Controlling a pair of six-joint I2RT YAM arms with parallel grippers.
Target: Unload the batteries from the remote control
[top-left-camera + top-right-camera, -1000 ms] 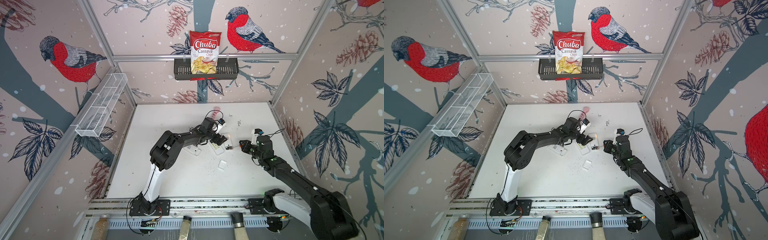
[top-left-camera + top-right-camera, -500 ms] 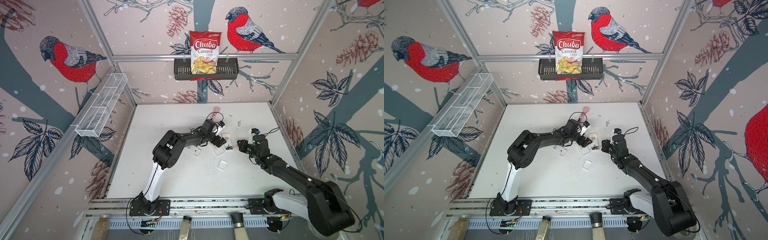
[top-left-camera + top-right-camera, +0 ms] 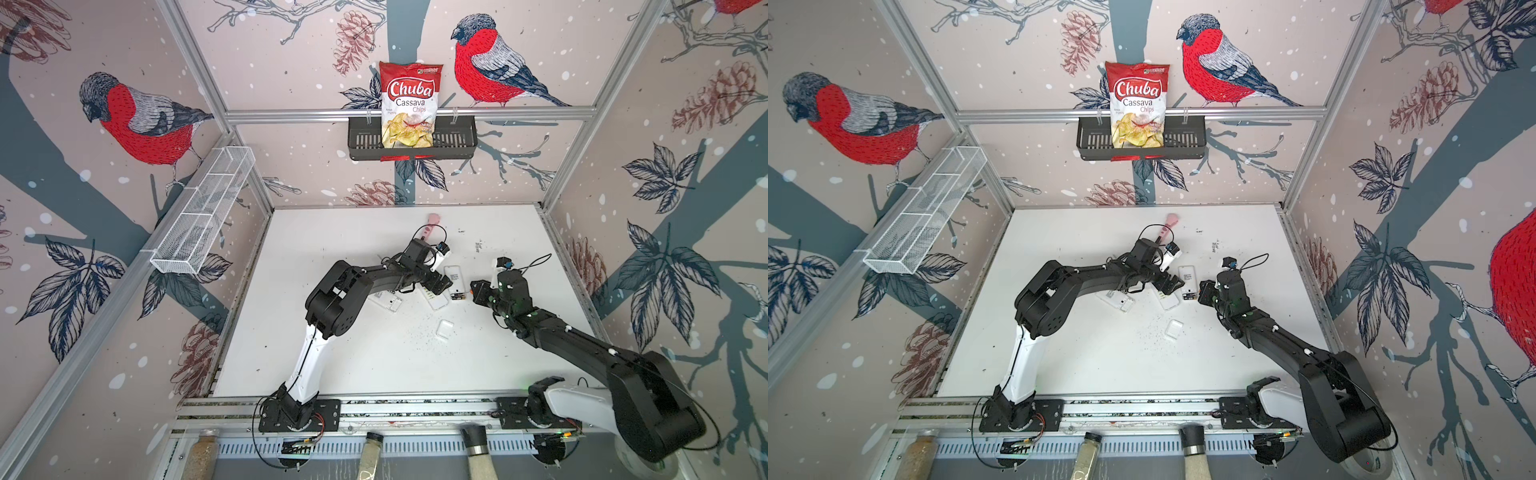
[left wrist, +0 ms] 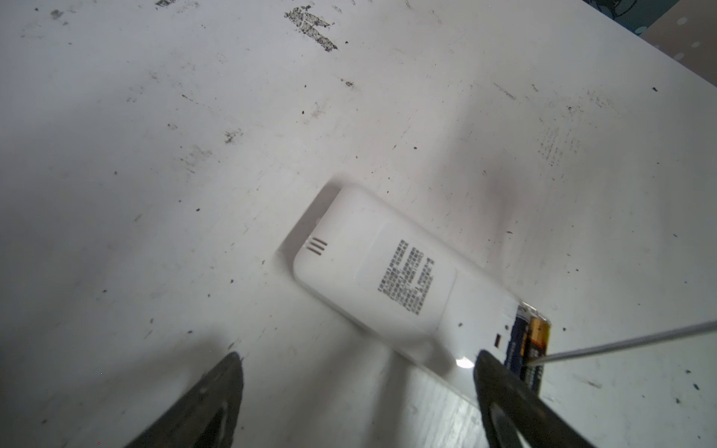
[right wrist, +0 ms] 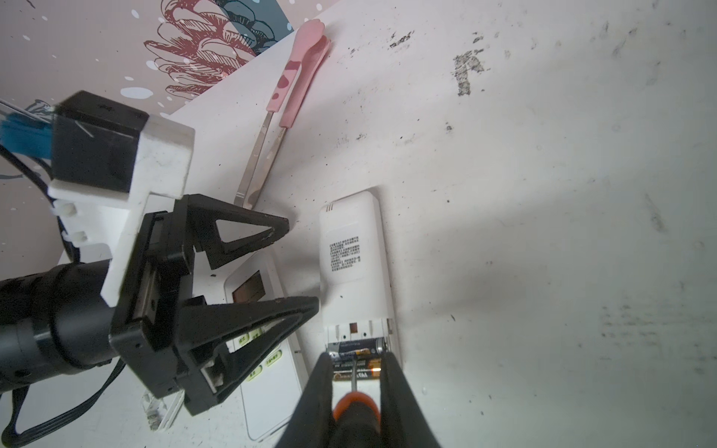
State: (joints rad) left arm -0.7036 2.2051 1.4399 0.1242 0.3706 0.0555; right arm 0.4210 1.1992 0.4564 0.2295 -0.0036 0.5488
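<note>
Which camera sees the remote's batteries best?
The right wrist view: the batteries lie close and sharp in the remote's open end, the screwdriver tip on them. The left wrist view shows them partly behind the left gripper; both top views, only a tiny dark speck.

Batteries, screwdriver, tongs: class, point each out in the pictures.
batteries (image 5: 349, 344), right wrist view, upper cell's dark casing
screwdriver (image 5: 355, 403), right wrist view, orange handle collar
tongs (image 5: 297, 58), right wrist view, pink grip
</note>
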